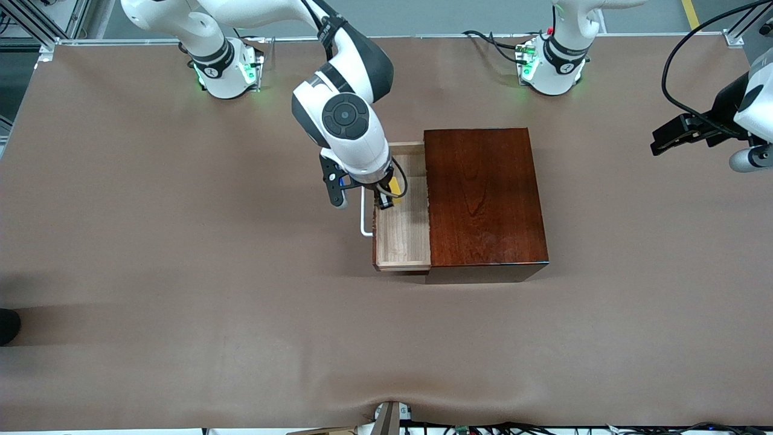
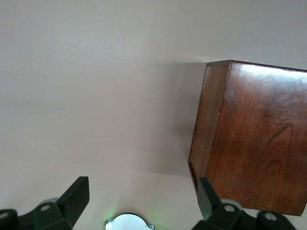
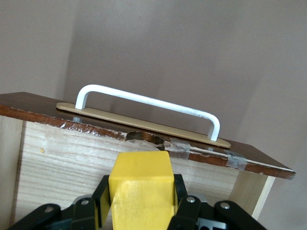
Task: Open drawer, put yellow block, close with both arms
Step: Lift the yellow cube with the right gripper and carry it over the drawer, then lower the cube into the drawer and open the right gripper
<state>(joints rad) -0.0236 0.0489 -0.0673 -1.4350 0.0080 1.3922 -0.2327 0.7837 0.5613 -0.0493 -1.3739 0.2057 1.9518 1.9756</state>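
A wide table (image 1: 181,290) covered in a matte brown sheet fills nearly the whole front view, lit evenly with soft shadows. Grey floor (image 1: 459,15) shows above its top edge, black cables (image 1: 543,428) along its lower edge.

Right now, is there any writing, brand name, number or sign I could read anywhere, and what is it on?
No readable text in any view.
Wooden box: bare wood grain, no label.
Drawer and its handle: unmarked.
Yellow block, held by the right end effector over the drawer: plain faces.
Right arm's base: a small dark mark, too small to read.
Left end effector, waiting open: no marking.
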